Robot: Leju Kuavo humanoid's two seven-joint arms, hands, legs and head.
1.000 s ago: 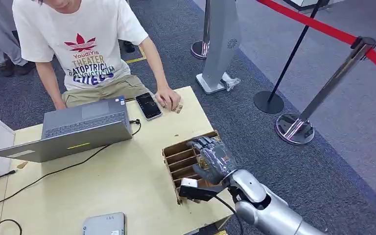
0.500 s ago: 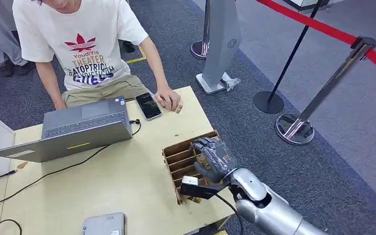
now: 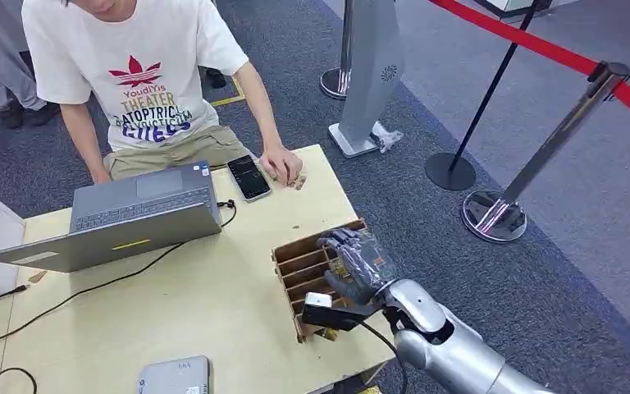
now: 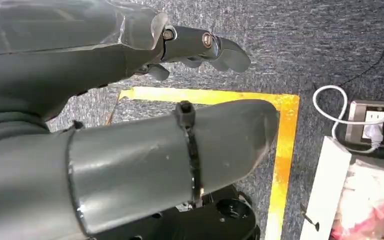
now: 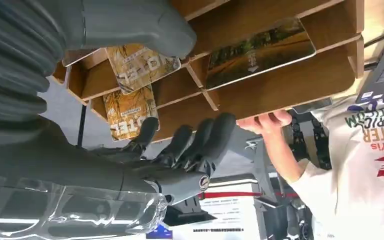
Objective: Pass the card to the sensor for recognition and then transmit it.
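A brown wooden card rack stands at the table's right edge. In the right wrist view its slots hold a tan patterned card, a second tan card and a landscape-picture card. My right hand hovers over the rack, thumb and fingers spread apart on either side of the slots, nothing held. The thumb lies just over the edge of the first tan card. A flat grey sensor box sits at the table's near edge. My left hand hangs over the carpet, fingers straight, empty.
A person in a white T-shirt sits behind the table, one hand resting by a phone. A grey laptop with cables lies at the left. Stanchion posts and a red rope stand on the carpet to the right.
My right hand has barely moved over the rack. The person, laptop and sensor box have stayed put.
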